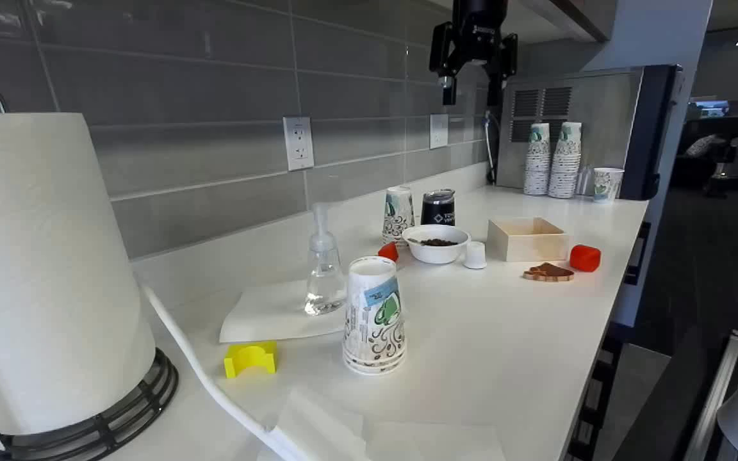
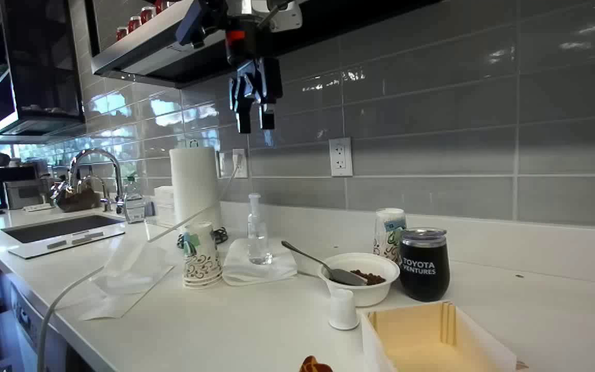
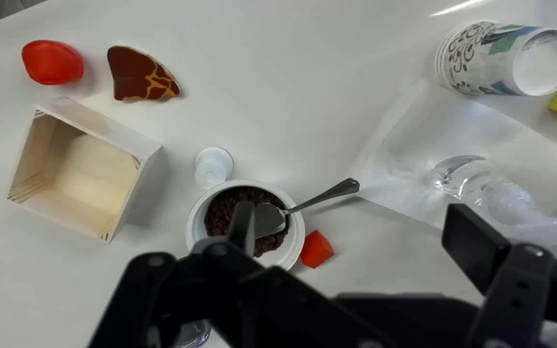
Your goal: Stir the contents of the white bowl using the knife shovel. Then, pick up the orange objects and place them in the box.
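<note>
wrist view: rounded orange-red lump [image 3: 52, 63] upper left, outside the wooden box [image 3: 104, 128] at left. white bowl [image 3: 195, 224] mid-frame, brown beans [image 3: 223, 208] inside, knife shovel [image 3: 318, 199] resting in it, handle tilted out to the right. faceted orange-red block [image 3: 316, 249] just right of the bowl. robotiq gripper [image 3: 353, 224] lower half, fingers spread, holding nothing. likely step: grasp the handle. finger line runs nearly along it, so rotate wrist, pinch beyond the rim, stir gently; bowl could slide.

White countertop [image 1: 471, 358] with white bowl [image 1: 436, 255], tan box [image 1: 535, 248], two red lumps [image 1: 585, 258], brown piece [image 1: 548, 273], paper cups [image 1: 374, 326], tumbler [image 1: 438, 208].
</note>
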Robot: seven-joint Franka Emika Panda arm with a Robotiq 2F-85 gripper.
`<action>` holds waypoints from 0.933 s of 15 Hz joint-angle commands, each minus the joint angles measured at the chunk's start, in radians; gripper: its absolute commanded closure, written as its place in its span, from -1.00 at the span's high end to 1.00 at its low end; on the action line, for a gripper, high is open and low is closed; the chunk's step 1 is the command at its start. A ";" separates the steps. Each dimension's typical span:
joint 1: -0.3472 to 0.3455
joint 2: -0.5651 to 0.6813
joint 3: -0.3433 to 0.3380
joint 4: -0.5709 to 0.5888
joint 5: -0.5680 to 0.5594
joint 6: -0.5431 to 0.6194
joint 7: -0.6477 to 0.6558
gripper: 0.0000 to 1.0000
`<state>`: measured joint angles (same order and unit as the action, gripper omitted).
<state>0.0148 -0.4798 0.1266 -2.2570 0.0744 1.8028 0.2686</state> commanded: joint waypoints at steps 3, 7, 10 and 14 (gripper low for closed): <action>0.005 0.000 -0.004 0.003 -0.002 -0.001 0.002 1.00; 0.005 0.000 -0.004 0.003 -0.002 -0.001 0.002 1.00; -0.008 0.010 0.005 -0.014 -0.002 0.015 0.058 1.00; -0.036 0.009 0.024 -0.077 0.005 0.059 0.238 1.00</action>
<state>0.0046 -0.4687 0.1304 -2.2874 0.0726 1.8183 0.3767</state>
